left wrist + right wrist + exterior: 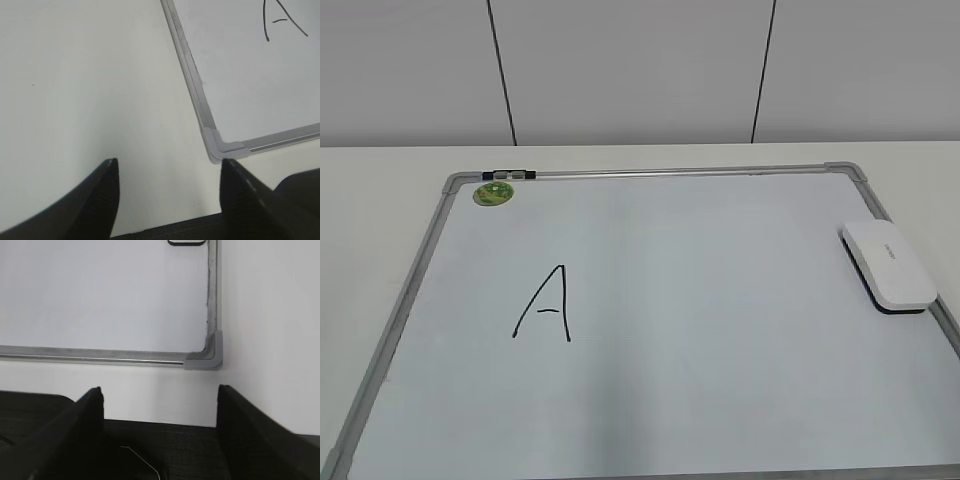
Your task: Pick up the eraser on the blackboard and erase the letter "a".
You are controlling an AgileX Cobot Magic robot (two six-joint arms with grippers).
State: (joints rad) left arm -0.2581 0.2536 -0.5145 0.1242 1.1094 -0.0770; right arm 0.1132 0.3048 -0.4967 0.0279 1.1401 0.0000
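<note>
The eraser (888,265), white with a dark underside, lies on the right edge of the whiteboard (720,300); its dark near edge shows at the top of the right wrist view (186,242). A tall capital "A" (548,305) in black marker stands left of the board's middle and partly shows in the left wrist view (282,20). No lowercase "a" is in view. My left gripper (168,162) is open and empty over the table beside the board's near left corner (220,145). My right gripper (160,389) is open and empty before the near right corner (207,357). Neither gripper shows in the exterior view.
A round green magnet (493,193) sits at the board's far left corner, beside a small dark clip (512,176) on the top frame. Pale table surrounds the board (75,75). A grey panelled wall stands behind the table.
</note>
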